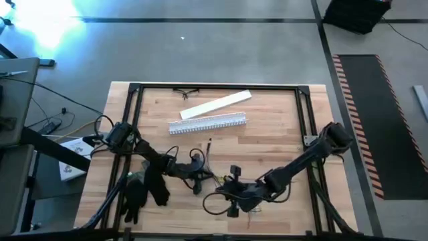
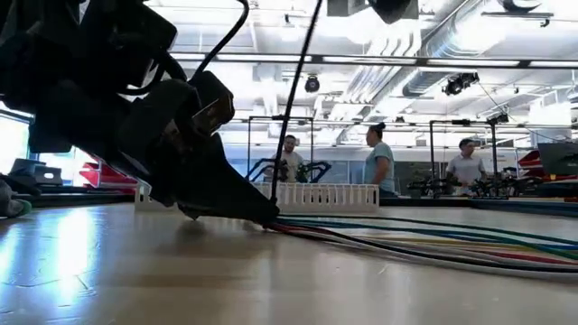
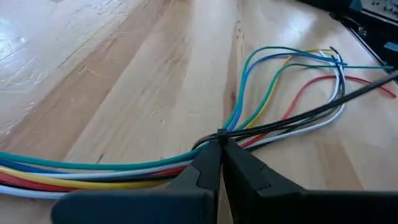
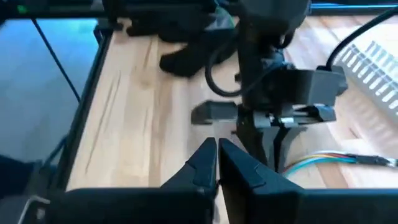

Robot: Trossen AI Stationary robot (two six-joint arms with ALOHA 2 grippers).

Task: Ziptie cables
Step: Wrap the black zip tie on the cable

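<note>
Here the left end effector (image 3: 219, 144) sits low on the table (image 1: 281, 144), its two fingers pinched together on the cables (image 3: 267, 106) right where a thin black tie (image 3: 323, 109) crosses the bundle. In the left wrist view the coloured wires run in as one bunch under the fingertips and fan apart beyond them; in the high view the bundle lies near the table's middle, toward the front edge, between the two arms.

The right end effector (image 4: 217, 152) hovers just beside the left one, fingers narrowed to a sliver and holding nothing. A white slotted channel (image 1: 207, 123) lies well apart toward the back, and black gloves (image 1: 144, 187) rest near the front left corner.

Risks, as I judge them:
- The pinch is only at the fingertips, so a sideways tug could let wires slip out and the bunch would spread.
- The tie's free end trails off loosely; if the right arm grabs wires along with it, tightening would snag or kink them.
- The two arms are crowded close, so a small misjudged approach could knock them together and shift the bundle.
- I cannot tell whether the tie is threaded through its head; pulling now might simply drag it off.
</note>
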